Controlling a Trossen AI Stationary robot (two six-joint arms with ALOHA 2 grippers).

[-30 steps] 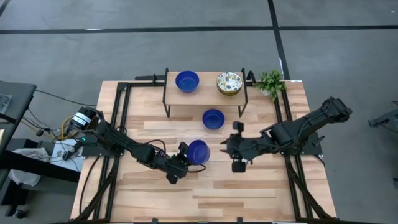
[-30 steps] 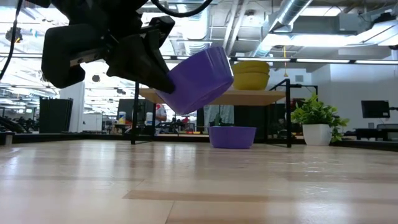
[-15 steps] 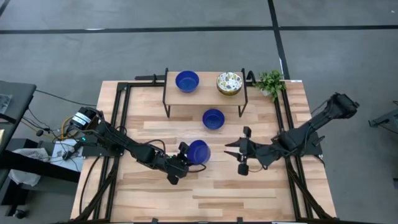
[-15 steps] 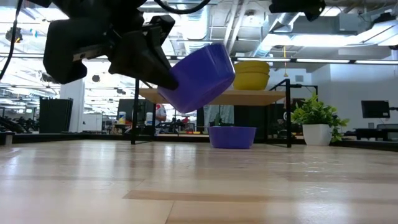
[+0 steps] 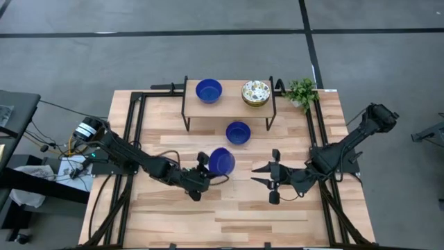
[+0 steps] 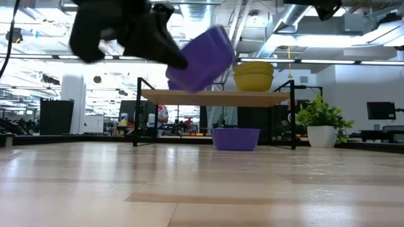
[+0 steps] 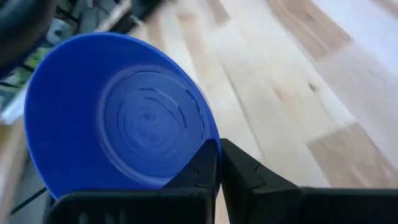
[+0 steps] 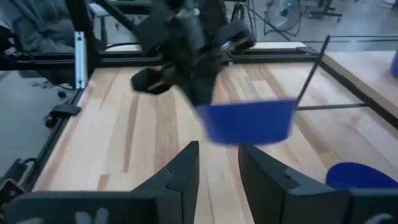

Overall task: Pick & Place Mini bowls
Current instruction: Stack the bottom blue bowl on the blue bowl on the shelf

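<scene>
Showing no readable text, label, brand, number or sign anywhere: not on the bowls, the arms, the worktop or the room behind.

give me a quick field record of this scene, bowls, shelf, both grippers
held bowl: blue bowl pinched at its rim by the left gripper, lifted off the table, tilted
table bowl: blue bowl on the table in front of the shelf
shelf: wooden shelf carrying one blue bowl and a floral bowl stack
right gripper: open, empty, right of the held bowl
plant: potted plant beside the shelf
</scene>
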